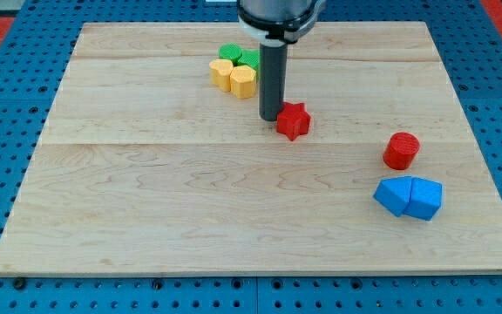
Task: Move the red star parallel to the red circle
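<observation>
My tip (269, 118) apparently touches the red star (293, 120) — red circle (401, 150) well apart; tool holds nothing.

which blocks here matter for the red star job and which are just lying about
For the job: red star, red circle, my tip touching the star's left side.

Lying about: yellow block and green block at the view's top, blue block below the circle.

- yellow block (234, 78) and green block (239, 57) touching, near table's (146, 209) top edge
- blue block (408, 196) at view's lower right
</observation>
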